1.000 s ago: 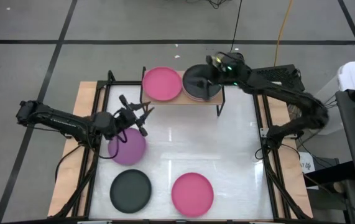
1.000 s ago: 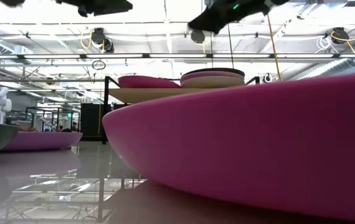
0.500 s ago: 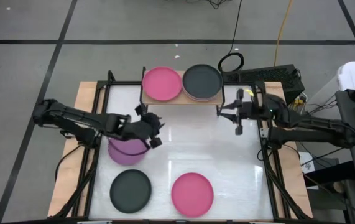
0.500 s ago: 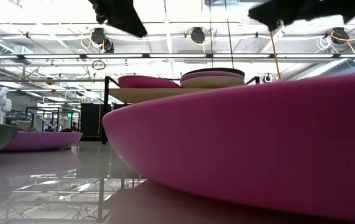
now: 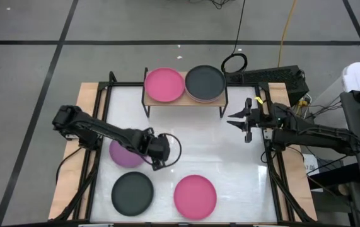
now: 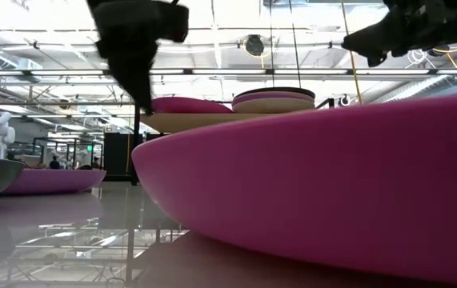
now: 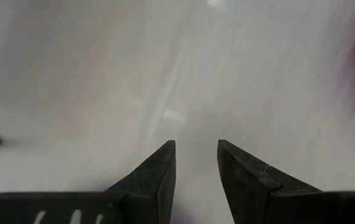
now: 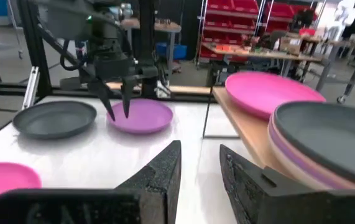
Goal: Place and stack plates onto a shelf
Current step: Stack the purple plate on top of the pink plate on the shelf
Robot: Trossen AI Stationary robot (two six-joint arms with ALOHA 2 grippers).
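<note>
The shelf (image 5: 183, 101) stands at the table's far side. On it lie a hot pink plate (image 5: 164, 84) and a stack topped by a dark grey plate (image 5: 205, 82), with a purple and a beige plate (image 6: 274, 105) under it. On the table lie a purple plate (image 5: 124, 154), a dark plate (image 5: 132, 192) and a hot pink plate (image 5: 195, 195). My left gripper (image 5: 157, 159) is open and points down over bare table just right of the purple plate (image 8: 140, 116). My right gripper (image 5: 232, 120) is open, in the air near the table's right edge, right of the shelf.
Black frame rails (image 5: 274, 170) run along the table's left and right edges. A coiled cable (image 5: 234, 63) lies beyond the shelf. Bare white table (image 5: 217, 151) shows between the shelf and the near plates. The room beyond holds racks and benches (image 8: 270, 37).
My right gripper has drawn back from over the dark plate on the shelf, toward the table's right edge and a little nearer. My left gripper has moved from the purple plate's far side toward the right and near edge, and has tipped to point down.
</note>
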